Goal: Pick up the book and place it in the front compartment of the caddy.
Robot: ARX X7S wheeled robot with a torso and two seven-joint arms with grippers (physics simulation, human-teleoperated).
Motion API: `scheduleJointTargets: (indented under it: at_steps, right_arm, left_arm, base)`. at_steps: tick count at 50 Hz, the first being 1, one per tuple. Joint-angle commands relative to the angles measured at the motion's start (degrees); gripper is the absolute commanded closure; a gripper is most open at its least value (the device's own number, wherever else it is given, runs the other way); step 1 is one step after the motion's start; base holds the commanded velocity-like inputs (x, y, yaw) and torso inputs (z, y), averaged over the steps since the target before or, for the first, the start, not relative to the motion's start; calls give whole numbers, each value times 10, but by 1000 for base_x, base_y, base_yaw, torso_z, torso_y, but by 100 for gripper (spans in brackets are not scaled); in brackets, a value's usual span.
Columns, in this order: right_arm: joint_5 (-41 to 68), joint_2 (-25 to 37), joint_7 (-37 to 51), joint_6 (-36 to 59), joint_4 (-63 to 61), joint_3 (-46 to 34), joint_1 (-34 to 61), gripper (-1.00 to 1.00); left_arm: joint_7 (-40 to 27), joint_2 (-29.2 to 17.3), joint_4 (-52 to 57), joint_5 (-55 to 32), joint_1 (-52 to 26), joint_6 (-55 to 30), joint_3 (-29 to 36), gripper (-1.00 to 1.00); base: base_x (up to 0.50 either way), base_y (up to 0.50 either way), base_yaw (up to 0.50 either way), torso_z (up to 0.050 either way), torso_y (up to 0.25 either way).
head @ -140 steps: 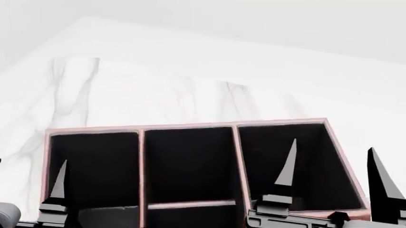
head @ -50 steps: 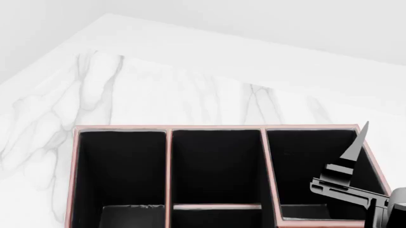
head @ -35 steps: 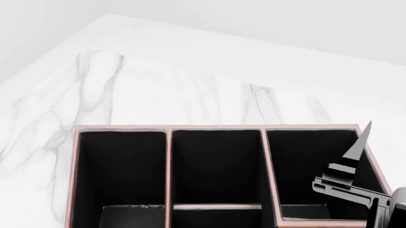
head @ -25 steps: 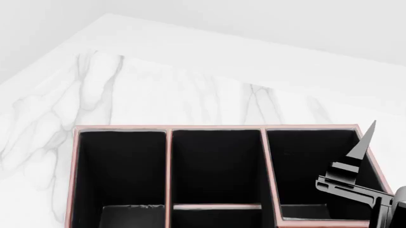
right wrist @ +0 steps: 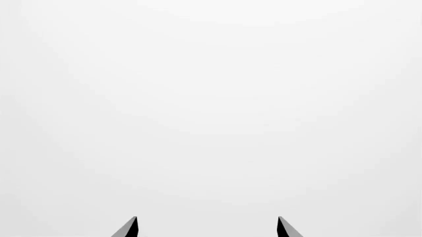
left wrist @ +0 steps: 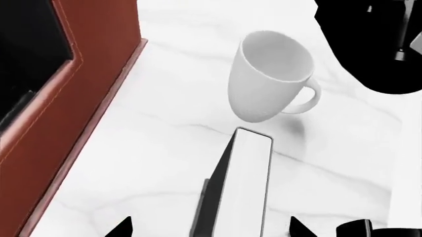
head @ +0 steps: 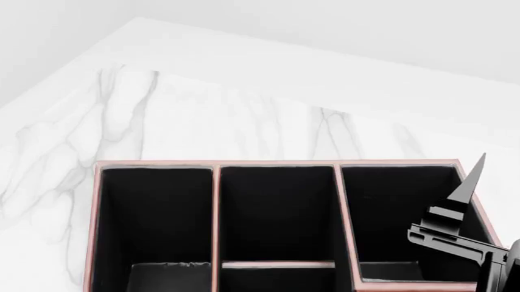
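my left gripper [left wrist: 207, 228] jaws spread wide, straddling the upright book [left wrist: 238, 190] near the mug [left wrist: 270, 76]; i should lower squarely, then pinch both covers evenly, clear of the caddy [left wrist: 86, 98].

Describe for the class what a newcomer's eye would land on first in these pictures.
In the head view, the big red-brown caddy with black cells fills the lower part of the white marble table. In the left wrist view, a white mug stands just beyond an upright black book, beside the caddy's wall.
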Motion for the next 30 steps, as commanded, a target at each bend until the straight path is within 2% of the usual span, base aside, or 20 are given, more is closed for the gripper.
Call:
scheduleJointTargets:
  at_steps: [1,6,30]
  right_arm:
    - [2,-12,-16,1,1,18,1,-100]
    - [3,-11,-15,1,0,18,1,-100]
    - [7,-6,-14,-1,-5,16,-2,-100]
  left_arm:
    - [92,-15,-7,143,-12,51,86,-100]
    - [115,-21,-18,177,-20,70,120,-100]
    - [154,-9,-116,282,-38,137,208,-100]
  base:
    - [0,0,0,0,0]
    - [0,0,0,0,0]
    - [0,0,0,0,0]
